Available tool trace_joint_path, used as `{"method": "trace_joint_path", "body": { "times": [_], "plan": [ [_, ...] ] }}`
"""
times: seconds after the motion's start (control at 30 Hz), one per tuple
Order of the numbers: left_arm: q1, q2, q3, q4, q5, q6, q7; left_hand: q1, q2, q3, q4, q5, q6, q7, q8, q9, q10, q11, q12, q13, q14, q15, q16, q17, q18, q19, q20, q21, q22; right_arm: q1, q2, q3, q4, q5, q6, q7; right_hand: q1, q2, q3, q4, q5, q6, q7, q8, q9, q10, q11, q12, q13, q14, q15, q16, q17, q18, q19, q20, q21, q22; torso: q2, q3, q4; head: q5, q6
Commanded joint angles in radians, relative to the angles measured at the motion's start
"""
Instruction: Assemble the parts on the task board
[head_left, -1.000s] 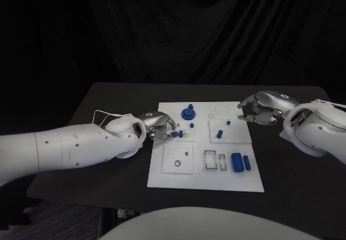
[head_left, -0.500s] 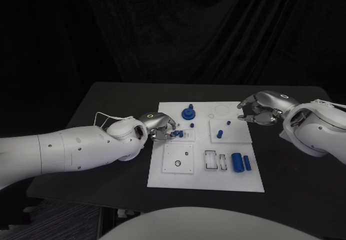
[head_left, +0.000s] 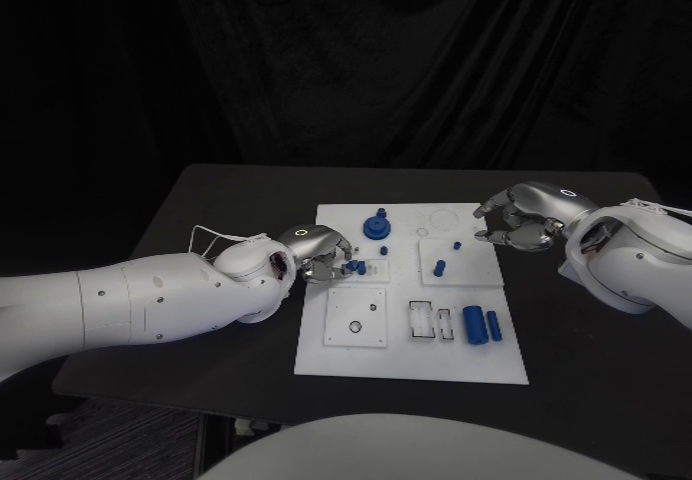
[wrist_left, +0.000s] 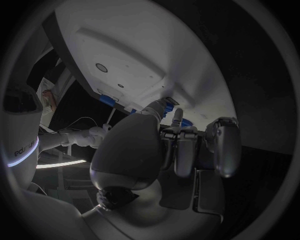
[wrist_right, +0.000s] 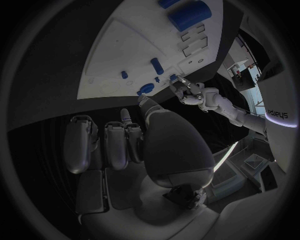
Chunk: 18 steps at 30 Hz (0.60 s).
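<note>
The white task board (head_left: 411, 345) lies mid-table. On it are a blue disc with a peg (head_left: 378, 227), two small blue pegs (head_left: 440, 267), and two blue cylinders (head_left: 480, 324) by the slots. My left hand (head_left: 320, 250) is at the board's left edge and pinches a small blue part (head_left: 352, 267) just above the plate. That part (wrist_left: 165, 105) shows at the fingertips in the left wrist view. My right hand (head_left: 519, 218) hovers off the board's far right corner with fingers curled in on nothing. From the right wrist, the hand (wrist_right: 147, 140) faces the board (wrist_right: 119, 50).
A square insert plate with two holes (head_left: 356, 318) sits at the board's near left. Rectangular slots (head_left: 430, 320) lie beside the cylinders. Bare black table (head_left: 577, 340) surrounds the board, with its edges close on both sides.
My left hand has crept slightly right and inward over the board's left edge, the blue part still in its fingers. The right hand has stayed put.
</note>
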Motion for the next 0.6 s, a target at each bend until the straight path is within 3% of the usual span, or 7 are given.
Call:
{"method": "trace_joint_path", "body": {
  "times": [0.03, 0.23, 0.33, 0.5, 0.6],
  "plan": [
    [-0.008, 0.003, -0.003, 0.006, 0.009, 0.017, 0.029, 0.009, -0.005, 0.010, -0.001, 0.004, -0.013, 0.005, -0.008, -0.010, 0.106, -0.001, 0.003, 0.262, 0.104, -0.001, 0.003, 0.263, 0.005, 0.026, -0.001, 0.003, 0.206, -0.003, -0.003, 0.001, 0.003, -0.002, 0.006, -0.005, -0.004, 0.007, 0.002, 0.002, 0.006, 0.009, 0.000, -0.006, -0.001, -0.009, 0.001, -0.003, 0.083, 0.059, 0.008, -0.007, 0.029, 0.006, 0.017, 0.005, -0.005, 0.193, -0.001, 0.0003, 0.0010, 0.000, 0.000],
    [-0.009, 0.005, -0.003, 0.007, 0.010, 0.005, 0.042, 0.027, -0.009, 0.054, -0.014, 0.024, -0.018, 0.008, -0.015, -0.038, 0.106, 0.002, 0.003, 0.262, 0.104, 0.002, 0.003, 0.263, 0.005, 0.025, 0.002, 0.003, 0.206, -0.003, -0.004, 0.001, 0.004, -0.002, 0.006, -0.005, -0.004, 0.007, 0.002, 0.002, 0.006, 0.009, 0.000, -0.006, -0.001, -0.009, 0.001, -0.003, 0.083, 0.059, 0.008, -0.007, 0.029, 0.006, 0.017, 0.005, -0.005, 0.193, -0.001, 0.0001, 0.0011, -0.002, 0.000],
    [-0.009, 0.006, -0.003, 0.007, 0.010, 0.001, 0.049, 0.037, -0.027, 0.123, -0.029, 0.062, -0.006, 0.010, -0.015, -0.065, 0.106, 0.004, 0.003, 0.262, 0.104, 0.002, 0.003, 0.263, 0.005, 0.026, 0.003, 0.006, 0.207, -0.004, -0.005, 0.001, 0.004, -0.002, 0.006, -0.005, -0.004, 0.007, 0.003, 0.002, 0.007, 0.009, 0.000, -0.007, -0.002, -0.009, 0.001, -0.003, 0.082, 0.059, 0.007, -0.006, 0.030, 0.006, 0.017, 0.005, -0.005, 0.193, -0.003, 0.0005, 0.0007, -0.002, 0.000],
    [-0.009, 0.007, -0.003, 0.002, 0.010, 0.002, 0.048, 0.017, -0.068, 0.262, -0.051, 0.068, 0.019, 0.012, -0.023, -0.110, 0.106, 0.003, 0.003, 0.262, 0.104, 0.003, 0.003, 0.263, 0.005, 0.025, 0.003, 0.007, 0.207, -0.005, -0.005, 0.001, 0.004, -0.002, 0.006, -0.005, -0.004, 0.007, 0.003, 0.002, 0.007, 0.009, 0.000, -0.007, -0.002, -0.009, 0.001, -0.003, 0.082, 0.059, 0.007, -0.006, 0.030, 0.006, 0.017, 0.005, -0.005, 0.193, -0.005, 0.0008, -0.0005, -0.002, 0.000],
    [-0.009, 0.006, -0.003, -0.002, 0.010, 0.003, 0.046, 0.010, -0.073, 0.282, -0.055, 0.070, 0.023, 0.011, -0.023, -0.116, 0.106, 0.003, 0.003, 0.262, 0.104, 0.003, 0.003, 0.263, 0.005, 0.025, 0.003, 0.008, 0.207, -0.005, -0.005, 0.001, 0.004, -0.002, 0.007, -0.006, -0.004, 0.007, 0.003, 0.002, 0.007, 0.009, 0.000, -0.007, -0.002, -0.009, 0.001, -0.003, 0.082, 0.059, 0.007, -0.006, 0.030, 0.006, 0.017, 0.005, -0.005, 0.193, -0.004, 0.0007, -0.0016, 0.000, 0.000]
  ]
}}
